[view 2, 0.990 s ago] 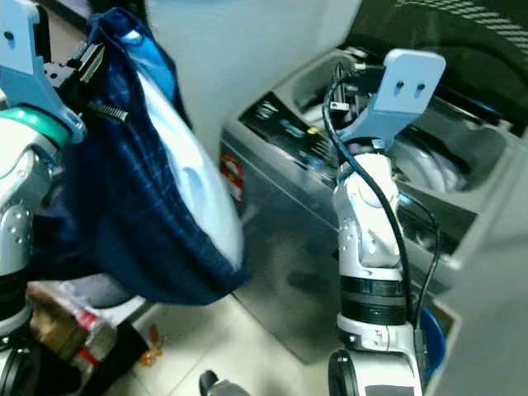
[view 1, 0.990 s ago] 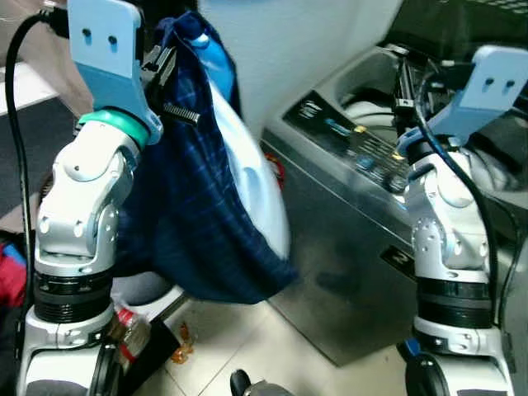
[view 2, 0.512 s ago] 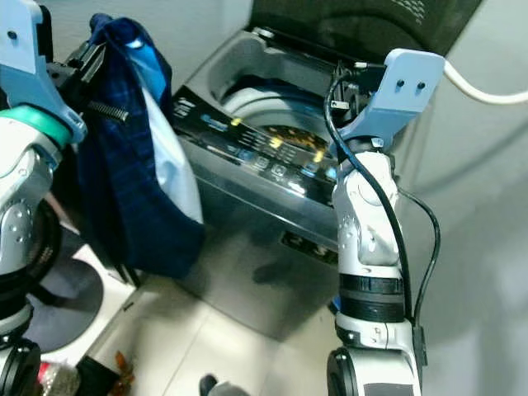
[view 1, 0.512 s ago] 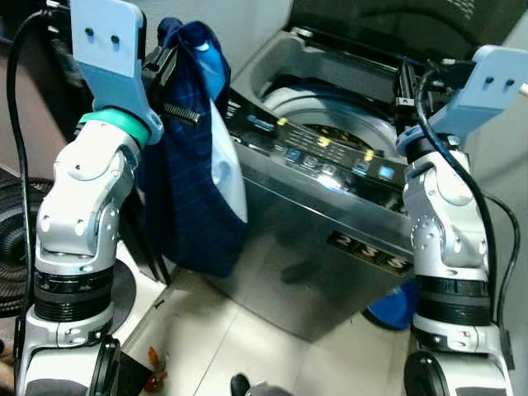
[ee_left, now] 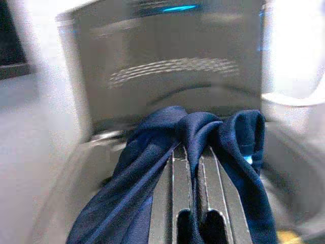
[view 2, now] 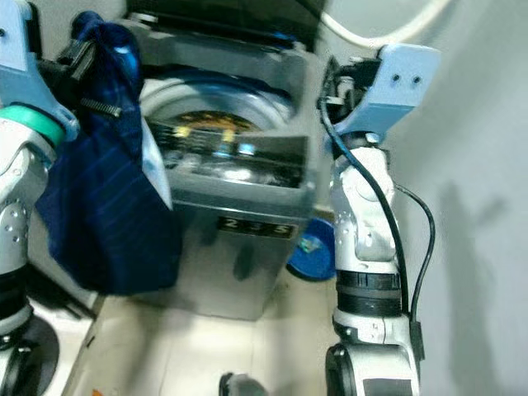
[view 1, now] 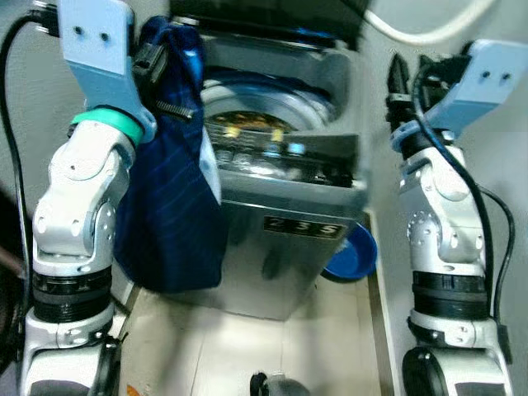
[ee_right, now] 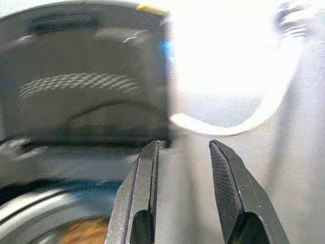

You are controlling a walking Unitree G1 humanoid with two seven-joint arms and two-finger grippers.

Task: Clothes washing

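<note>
Pale floor tiles (view 1: 330,330) lay before the grey metal washing machine (view 1: 280,247), lid up. Left of it the left claw (ee_left: 189,168) pinched shut a soft dark-blue garment (view 1: 169,214), hanging. A round blue basin (view 1: 351,256) sat right of the machine; above, the right claw (ee_right: 183,168) gaped empty.

Not much to read here, honestly. The only thing I can make out is a small dark label (view 1: 304,228) on the front of the washing machine (view 1: 272,264), just under the control panel (view 1: 280,161). It looks like the digits "2 3 5" in pale characters, though it's blurry, so I wouldn't swear to it. The control panel has some lit spots and small markings, but they're smeared and I can't read any of them. No brand name that I can pick out anywhere.
</note>
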